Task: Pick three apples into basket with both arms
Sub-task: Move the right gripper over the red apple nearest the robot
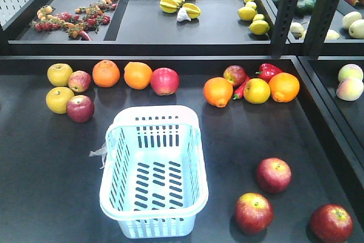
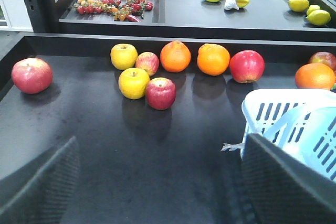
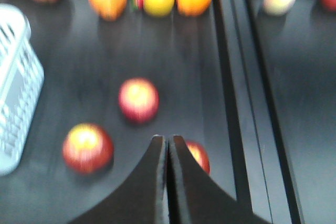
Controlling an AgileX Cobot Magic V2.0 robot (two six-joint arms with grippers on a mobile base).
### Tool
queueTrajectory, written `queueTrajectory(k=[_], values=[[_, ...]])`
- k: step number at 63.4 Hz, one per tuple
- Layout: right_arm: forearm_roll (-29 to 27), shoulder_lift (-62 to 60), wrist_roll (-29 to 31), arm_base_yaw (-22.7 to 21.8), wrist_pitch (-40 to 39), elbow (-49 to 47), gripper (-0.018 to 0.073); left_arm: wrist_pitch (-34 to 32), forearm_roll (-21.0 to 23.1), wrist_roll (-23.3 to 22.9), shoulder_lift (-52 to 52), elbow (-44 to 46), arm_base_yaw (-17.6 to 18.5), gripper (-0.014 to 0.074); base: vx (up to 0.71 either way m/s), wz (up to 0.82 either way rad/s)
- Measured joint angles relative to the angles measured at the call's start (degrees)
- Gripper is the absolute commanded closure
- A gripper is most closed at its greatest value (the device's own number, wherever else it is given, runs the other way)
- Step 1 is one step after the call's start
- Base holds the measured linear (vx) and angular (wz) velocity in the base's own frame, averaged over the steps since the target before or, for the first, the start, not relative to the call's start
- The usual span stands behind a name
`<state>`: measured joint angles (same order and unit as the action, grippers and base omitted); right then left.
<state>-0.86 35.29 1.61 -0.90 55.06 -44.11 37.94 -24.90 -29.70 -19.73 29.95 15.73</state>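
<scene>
1. Lying on the dark table (image 1: 51,169), the three apples (image 1: 273,174) are found close to its front right corner. They are apart from each other, and all of them are outside the basket.
2. The basket (image 1: 202,169) is placed upright in the middle of the table, near the front edge.
3. The left claw (image 2: 160,145) is released. Its two fingers (image 2: 42,187) are spread wide at the bottom of the left wrist view, and only bare table is seen between them. The corner of the basket is just beside the right finger.
4. The right claw (image 3: 168,142) is clenched, finger against finger, and nothing is grasped by it. It is held above the table near the front right corner. One apple (image 3: 198,156) is partly hidden behind a finger, and the two others are seen to the left of it. This view is blurred.
5. Along the back edge of the table other fruits are lined up, among them yellow apples (image 1: 60,74), oranges (image 1: 106,73) and a red pepper (image 1: 267,71).
</scene>
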Motion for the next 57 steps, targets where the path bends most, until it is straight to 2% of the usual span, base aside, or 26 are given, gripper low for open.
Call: queueTrajectory(k=[17, 28, 38, 48, 57], values=[[0.0, 5.7, 0.0, 0.0, 3.6, -0.9, 0.0557, 0.0, 0.0, 0.0, 0.0, 0.0, 0.0, 0.0004, 0.0, 0.0], [0.0, 5.7, 0.0, 0.0, 4.4, -0.9, 0.0456, 0.0, 0.0, 0.0, 0.0, 0.0, 0.0, 0.0004, 0.0, 0.0], [0.0, 5.7, 0.0, 0.0, 6.7, -0.9, 0.0249, 0.0, 0.0, 0.0, 0.0, 0.0, 0.0, 0.0004, 0.0, 0.0], [0.0, 5.7, 0.0, 0.0, 8.1, -0.9, -0.0016, 0.0, 0.0, 0.0, 0.0, 0.0, 0.0, 0.0004, 0.0, 0.0], [0.0, 5.7, 0.0, 0.0, 8.7, -0.9, -0.0167, 0.0, 0.0, 0.0, 0.0, 0.0, 0.0, 0.0004, 0.0, 0.0]])
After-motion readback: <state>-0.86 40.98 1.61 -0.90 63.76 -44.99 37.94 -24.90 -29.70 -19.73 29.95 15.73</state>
